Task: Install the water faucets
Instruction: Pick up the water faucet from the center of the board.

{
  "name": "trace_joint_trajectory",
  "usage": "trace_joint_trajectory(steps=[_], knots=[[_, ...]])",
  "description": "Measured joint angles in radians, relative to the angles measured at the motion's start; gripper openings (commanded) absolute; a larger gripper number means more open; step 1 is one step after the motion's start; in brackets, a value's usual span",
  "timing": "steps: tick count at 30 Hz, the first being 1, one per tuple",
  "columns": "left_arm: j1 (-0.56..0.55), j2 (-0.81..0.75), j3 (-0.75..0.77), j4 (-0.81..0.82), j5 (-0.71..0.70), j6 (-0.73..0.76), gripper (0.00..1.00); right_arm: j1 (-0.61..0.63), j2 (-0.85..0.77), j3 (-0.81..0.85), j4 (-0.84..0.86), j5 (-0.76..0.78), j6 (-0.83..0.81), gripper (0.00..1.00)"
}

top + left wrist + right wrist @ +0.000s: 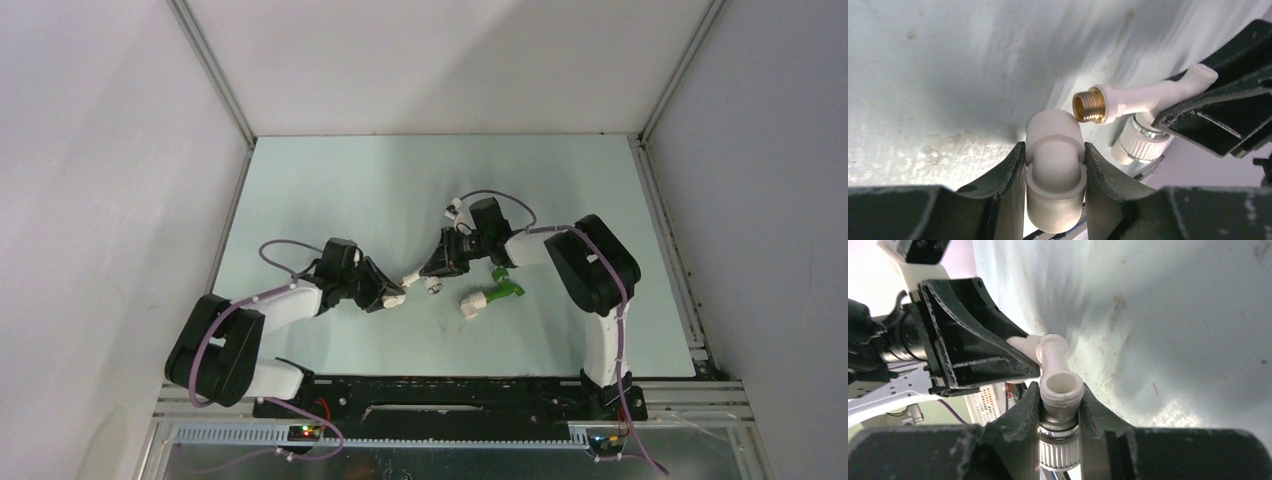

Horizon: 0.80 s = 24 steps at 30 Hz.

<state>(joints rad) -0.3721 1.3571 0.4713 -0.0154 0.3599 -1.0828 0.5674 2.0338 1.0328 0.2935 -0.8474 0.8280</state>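
Observation:
My left gripper [390,296] [1054,147] is shut on a short white elbow pipe fitting [1055,160], held just above the table. My right gripper [433,271] [1059,390] is shut on the white faucet [418,279] [1062,386], pinched between spout and ribbed knob [1058,455]. In the left wrist view the faucet's brass threaded end [1089,105] sits close to the fitting's upper end, a small gap apart and not inside it. The green faucet [507,286] lies on the table right of my right gripper, joined end to end with another white fitting [472,303].
The pale green table [350,190] is walled on the left, back and right. The right arm's elbow [592,265] stands over the table's right part. The black base rail [450,395] runs along the near edge.

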Motion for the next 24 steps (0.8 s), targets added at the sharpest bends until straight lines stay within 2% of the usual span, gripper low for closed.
trace_joint_trajectory(steps=[3, 6, 11, 15, 24], knots=[[0.006, -0.003, 0.031, -0.071, -0.023, 0.032, 0.00, -0.005, -0.016, 0.000, -0.072, 0.003, -0.051, 0.32], [0.009, 0.005, 0.062, -0.117, -0.053, 0.060, 0.00, -0.005, -0.007, 0.000, -0.122, -0.006, -0.060, 0.43], [0.011, 0.061, 0.111, -0.121, -0.056, 0.074, 0.00, -0.005, 0.030, 0.002, -0.115, -0.046, -0.029, 0.54], [0.005, 0.099, 0.139, -0.106, -0.048, 0.071, 0.00, -0.013, 0.055, 0.006, -0.074, -0.098, 0.012, 0.55], [-0.078, 0.168, 0.161, -0.005, -0.046, 0.003, 0.00, 0.003, 0.106, 0.008, 0.035, -0.155, 0.103, 0.49]])
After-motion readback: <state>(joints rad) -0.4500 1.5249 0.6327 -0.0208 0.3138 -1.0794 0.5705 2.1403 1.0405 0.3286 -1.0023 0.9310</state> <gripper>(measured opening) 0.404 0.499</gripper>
